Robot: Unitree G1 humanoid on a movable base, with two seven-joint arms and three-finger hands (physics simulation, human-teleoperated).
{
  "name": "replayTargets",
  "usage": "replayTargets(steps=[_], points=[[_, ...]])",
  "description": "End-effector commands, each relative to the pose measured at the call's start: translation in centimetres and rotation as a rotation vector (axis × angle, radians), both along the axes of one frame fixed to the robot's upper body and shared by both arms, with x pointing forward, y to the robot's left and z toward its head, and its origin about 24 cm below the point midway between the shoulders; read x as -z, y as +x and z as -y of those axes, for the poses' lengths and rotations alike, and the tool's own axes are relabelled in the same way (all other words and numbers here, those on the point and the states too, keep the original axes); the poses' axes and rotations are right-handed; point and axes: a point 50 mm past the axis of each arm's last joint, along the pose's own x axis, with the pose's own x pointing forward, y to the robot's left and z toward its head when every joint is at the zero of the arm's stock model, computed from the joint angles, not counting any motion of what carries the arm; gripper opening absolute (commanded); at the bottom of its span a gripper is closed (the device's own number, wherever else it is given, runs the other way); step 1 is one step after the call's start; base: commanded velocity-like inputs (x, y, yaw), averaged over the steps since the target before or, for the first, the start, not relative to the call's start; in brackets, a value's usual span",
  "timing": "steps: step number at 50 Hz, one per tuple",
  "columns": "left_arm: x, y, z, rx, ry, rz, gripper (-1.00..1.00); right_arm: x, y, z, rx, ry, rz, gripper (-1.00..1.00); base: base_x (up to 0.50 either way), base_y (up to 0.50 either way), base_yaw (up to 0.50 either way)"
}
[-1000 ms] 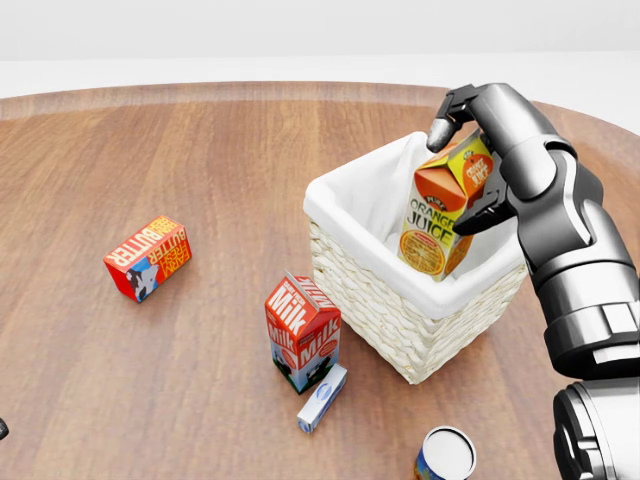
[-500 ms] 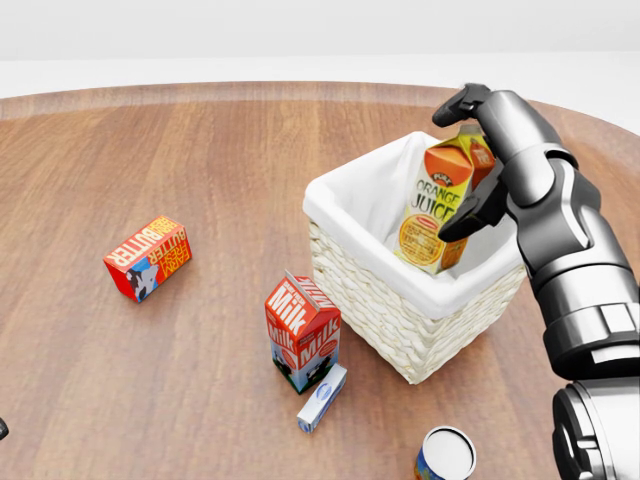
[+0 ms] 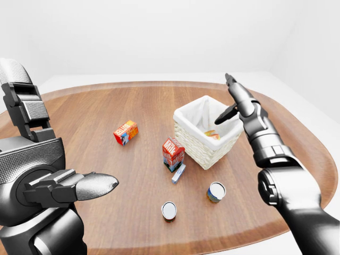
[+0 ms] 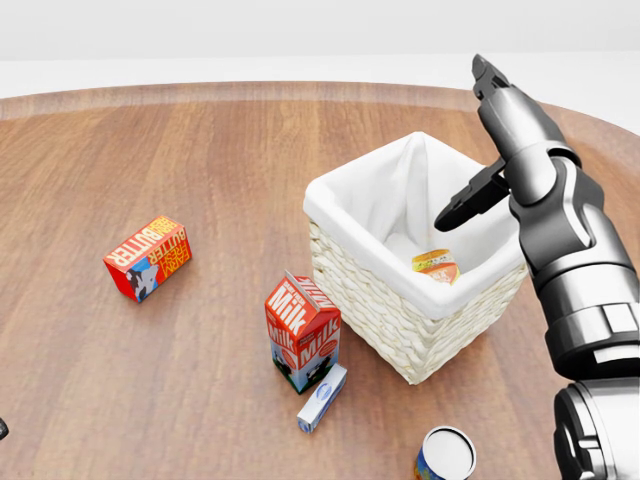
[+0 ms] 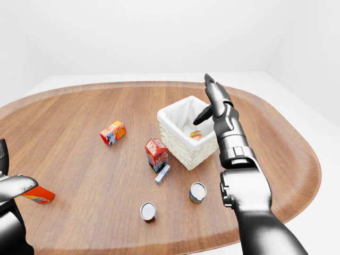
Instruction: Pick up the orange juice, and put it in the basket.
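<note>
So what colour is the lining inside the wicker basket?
White: a plain cloth liner folded over the basket rim, clearest in the head view.

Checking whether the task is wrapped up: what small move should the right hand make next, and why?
Probably lift the right hand up and away from the basket. The orange juice lies inside on the liner, and the open fingers hold nothing.

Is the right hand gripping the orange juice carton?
No. The right hand is open above the basket; the orange juice carton lies inside.
</note>
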Motion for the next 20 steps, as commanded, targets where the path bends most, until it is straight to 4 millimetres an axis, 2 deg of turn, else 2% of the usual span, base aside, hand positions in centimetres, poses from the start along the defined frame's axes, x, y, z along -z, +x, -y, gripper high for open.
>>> replayTargets(steps=[1, 20], points=[[0.0, 0.0, 0.0, 0.0, 0.0, 0.0, 1.0, -0.44, 0.05, 0.17, 0.002, -0.005, 0.004, 1.0, 0.0, 0.0, 0.0], [0.0, 0.0, 0.0, 0.0, 0.0, 0.0, 1.0, -0.78, -0.1, 0.19, -0.01, -0.013, 0.017, 1.0, 0.0, 0.0, 0.0]])
